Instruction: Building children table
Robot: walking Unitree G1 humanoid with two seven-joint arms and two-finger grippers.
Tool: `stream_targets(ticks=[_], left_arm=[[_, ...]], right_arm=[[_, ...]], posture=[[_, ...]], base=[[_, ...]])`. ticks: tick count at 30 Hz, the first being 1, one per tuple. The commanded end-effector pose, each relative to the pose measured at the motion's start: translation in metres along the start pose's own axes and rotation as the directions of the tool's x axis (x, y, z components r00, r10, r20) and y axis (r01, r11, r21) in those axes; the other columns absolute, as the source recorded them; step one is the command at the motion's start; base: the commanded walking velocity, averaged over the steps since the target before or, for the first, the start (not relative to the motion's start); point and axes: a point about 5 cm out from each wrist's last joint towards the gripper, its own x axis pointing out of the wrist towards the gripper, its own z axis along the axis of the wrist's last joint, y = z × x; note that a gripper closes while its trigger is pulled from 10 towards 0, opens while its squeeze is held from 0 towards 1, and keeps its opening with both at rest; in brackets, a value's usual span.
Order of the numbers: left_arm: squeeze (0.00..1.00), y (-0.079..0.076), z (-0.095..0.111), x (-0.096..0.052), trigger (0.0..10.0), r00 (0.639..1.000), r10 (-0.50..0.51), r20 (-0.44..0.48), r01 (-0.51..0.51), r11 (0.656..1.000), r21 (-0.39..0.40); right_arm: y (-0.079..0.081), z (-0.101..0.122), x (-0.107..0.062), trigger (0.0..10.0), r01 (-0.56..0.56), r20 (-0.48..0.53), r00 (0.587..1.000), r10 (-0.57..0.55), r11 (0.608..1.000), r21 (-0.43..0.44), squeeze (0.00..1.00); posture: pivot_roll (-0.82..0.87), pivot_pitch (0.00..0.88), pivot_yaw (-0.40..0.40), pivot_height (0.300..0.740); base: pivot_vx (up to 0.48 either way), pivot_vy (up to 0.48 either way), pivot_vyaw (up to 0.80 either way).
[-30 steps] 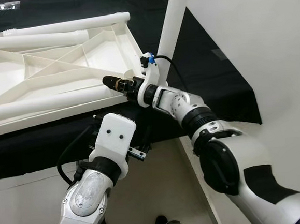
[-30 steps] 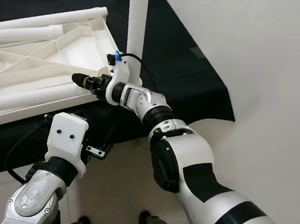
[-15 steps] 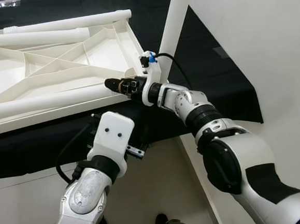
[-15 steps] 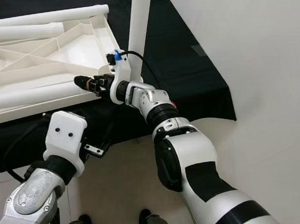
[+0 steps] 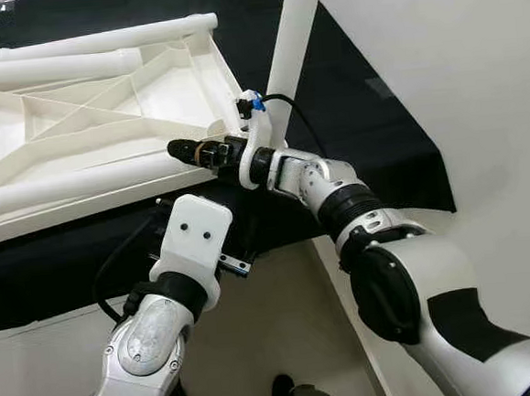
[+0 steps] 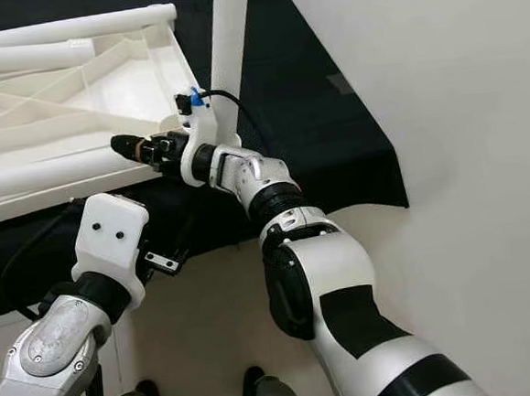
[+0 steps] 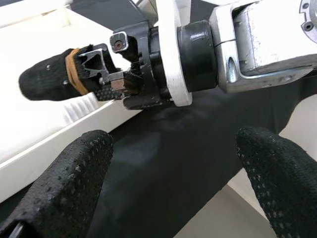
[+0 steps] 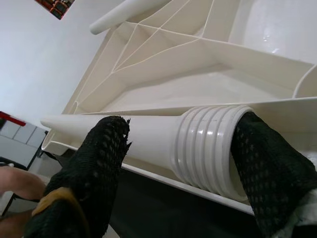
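Right gripper (image 5: 188,152) open at threaded table leg (image 8: 148,139) over upturned tabletop (image 5: 84,111); left gripper (image 7: 168,163) released at 6 o'clock; next likely seat leg in socket

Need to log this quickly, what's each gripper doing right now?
Left gripper: open, holding nothing, below the tabletop's edge.
Right gripper: open at the threaded end of a table leg.

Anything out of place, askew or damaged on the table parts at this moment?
Nothing looks broken. The white tabletop lies upside down, ribs up, on the black cloth. One leg already stands upright at its corner. The right gripper holds its jaws open at a loose leg's threaded end; the left gripper waits open below.
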Motion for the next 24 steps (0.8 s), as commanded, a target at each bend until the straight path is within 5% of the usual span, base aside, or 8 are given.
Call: stream_targets(ticks=[1,10,11,14,15,24], left_arm=[[0.0,-0.002,-0.002,-0.002,10.0,1.0,-0.004,-0.013,0.004,1.0,0.007],[0.0,0.003,-0.002,-0.002,10.0,1.0,0.02,-0.008,-0.02,1.0,0.015],[0.0,0.004,-0.002,-0.002,10.0,1.0,0.022,-0.008,-0.022,1.0,0.016],[0.0,0.004,-0.002,-0.002,10.0,1.0,0.023,-0.007,-0.023,1.0,0.017],[0.0,0.004,-0.002,-0.002,10.0,1.0,0.025,-0.007,-0.025,1.0,0.018],[0.0,0.005,-0.002,-0.003,10.0,1.0,0.029,-0.008,-0.029,0.999,0.019]], right_arm=[[0.001,-0.033,0.006,10.0,-0.004,-0.139,0.99,0.013,0.998,0.061,0.0],[0.015,-0.035,0.016,9.7,-0.065,-0.133,0.988,0.076,0.994,0.086,0.0],[0.014,-0.035,0.017,1.4,-0.042,-0.125,0.991,0.053,0.995,0.088,0.0],[0.013,-0.035,0.017,1.4,-0.025,-0.12,0.992,0.036,0.996,0.089,0.0],[0.011,-0.036,0.016,0.0,-0.014,-0.118,0.993,0.024,0.996,0.085,0.0],[-0.002,-0.036,0.01,0.0,0.095,-0.119,0.989,-0.088,0.994,0.054,0.0]], posture=[[0.09,0.335,-0.164,0.74],[0.08,0.327,-0.171,0.74],[0.08,0.326,-0.171,0.74],[0.08,0.326,-0.171,0.74],[0.08,0.325,-0.175,0.74],[0.08,0.327,-0.176,0.74]], base=[[0.0,0.0,0.0],[0.0,0.0,0.0],[0.0,0.0,0.0],[0.0,0.0,0.0],[0.0,0.0,0.0],[0.0,0.0,0.0]])
